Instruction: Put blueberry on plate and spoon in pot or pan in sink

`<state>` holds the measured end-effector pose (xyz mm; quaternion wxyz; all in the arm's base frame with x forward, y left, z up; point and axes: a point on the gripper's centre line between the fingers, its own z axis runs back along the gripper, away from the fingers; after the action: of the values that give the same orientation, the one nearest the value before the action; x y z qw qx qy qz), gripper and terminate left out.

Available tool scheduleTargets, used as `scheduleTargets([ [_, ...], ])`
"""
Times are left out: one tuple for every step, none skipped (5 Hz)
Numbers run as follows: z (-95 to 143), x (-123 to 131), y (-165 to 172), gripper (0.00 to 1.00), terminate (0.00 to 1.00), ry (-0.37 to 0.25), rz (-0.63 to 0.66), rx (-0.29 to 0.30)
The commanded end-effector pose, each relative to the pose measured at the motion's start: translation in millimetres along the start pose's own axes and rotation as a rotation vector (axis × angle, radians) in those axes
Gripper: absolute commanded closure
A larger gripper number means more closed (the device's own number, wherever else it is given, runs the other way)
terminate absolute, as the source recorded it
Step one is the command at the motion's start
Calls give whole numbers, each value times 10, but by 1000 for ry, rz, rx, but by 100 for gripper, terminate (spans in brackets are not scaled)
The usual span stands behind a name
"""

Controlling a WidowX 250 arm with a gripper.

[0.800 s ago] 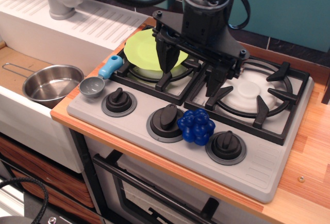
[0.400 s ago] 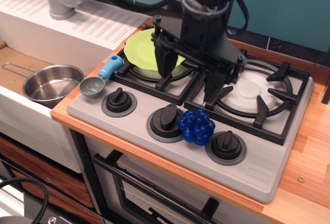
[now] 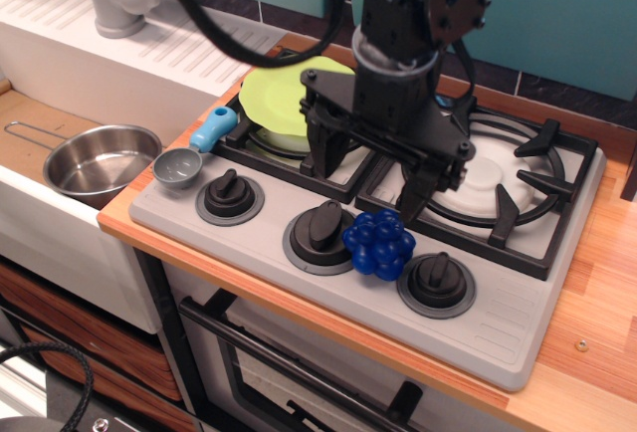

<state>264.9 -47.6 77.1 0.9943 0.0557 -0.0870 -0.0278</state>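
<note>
dark blue, the blueberry (image 3: pixel 379 244) sits on the grey stove panel (image 3: pixel 299 273) between two knobs, and your gripper (image 3: pixel 368 185) hangs just behind it with its black fingers (image 3: pixel 322 158) spread wide and nothing held. lime-green, the plate (image 3: pixel 279 94) rests on the left burner behind the arm — partly hidden by it. your spoon (image 3: pixel 191 153) lies at the stove's left edge, bowl toward the front, while the pot (image 3: pixel 98 160) stands in the sink (image 3: pixel 40 223) just left of it — empty, its wire handle pointing left.
</note>
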Motion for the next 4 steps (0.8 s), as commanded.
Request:
scheduleTargets([
  [-33, 67, 31, 0, 0, -40, -3, -16],
  [-113, 69, 73, 0, 0, -49, -8, -21],
  [-179, 55, 102, 0, 0, -55, -9, -28],
  [-220, 28, 110, 0, 0, -50, -3, -42],
])
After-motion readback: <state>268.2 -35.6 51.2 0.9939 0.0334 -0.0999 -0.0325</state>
